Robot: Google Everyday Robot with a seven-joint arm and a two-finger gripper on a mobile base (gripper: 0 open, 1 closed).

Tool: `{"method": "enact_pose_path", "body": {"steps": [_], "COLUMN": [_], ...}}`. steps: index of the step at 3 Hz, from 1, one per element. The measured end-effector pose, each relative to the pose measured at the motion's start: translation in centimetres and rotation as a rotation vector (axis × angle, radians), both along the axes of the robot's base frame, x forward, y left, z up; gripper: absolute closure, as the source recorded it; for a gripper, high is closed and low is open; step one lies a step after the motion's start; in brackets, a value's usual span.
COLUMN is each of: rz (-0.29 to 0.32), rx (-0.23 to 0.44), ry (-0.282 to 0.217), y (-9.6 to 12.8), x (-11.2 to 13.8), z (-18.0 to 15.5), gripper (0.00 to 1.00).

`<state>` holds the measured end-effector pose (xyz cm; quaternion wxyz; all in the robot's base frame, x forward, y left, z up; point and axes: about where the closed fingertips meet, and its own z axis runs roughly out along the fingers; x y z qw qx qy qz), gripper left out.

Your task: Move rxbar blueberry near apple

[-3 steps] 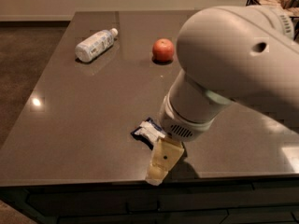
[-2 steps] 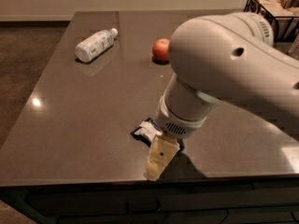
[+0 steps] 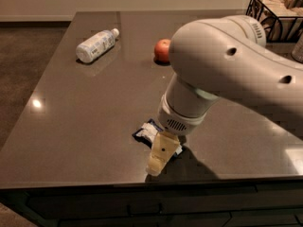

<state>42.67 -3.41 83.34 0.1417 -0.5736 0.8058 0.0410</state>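
Observation:
The rxbar blueberry (image 3: pixel 147 132) lies flat on the dark table near the front edge, navy with a white panel, partly hidden by my arm. My gripper (image 3: pixel 159 159) hangs just over its right end, with one pale finger (image 3: pixel 160 152) pointing down toward the table's front edge. The apple (image 3: pixel 162 50) sits at the middle back of the table, partly covered by my arm's white housing (image 3: pixel 227 65).
A white plastic bottle (image 3: pixel 96 45) lies on its side at the back left. A black wire basket (image 3: pixel 277 11) stands at the back right corner. The table's front edge (image 3: pixel 142 181) runs just below the gripper.
My arm has swung left and covers more of the apple. The gripper stays over the bar's right end. The bar has not moved.

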Motion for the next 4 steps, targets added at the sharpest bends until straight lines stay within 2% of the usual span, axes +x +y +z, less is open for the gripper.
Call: {"method": "enact_pose_path", "body": {"steps": [1,3,4], "rz": [-0.012,-0.028,-0.028], "rx": [-0.01,-0.03,-0.03], "ry": [0.01,0.051,0.051], "y": [-0.19,-0.82,-0.83], "x": [0.68,1.63,1.63], "z": [-0.16,-0.32,0.07], "gripper": [0.15,0.61,0.85]}}
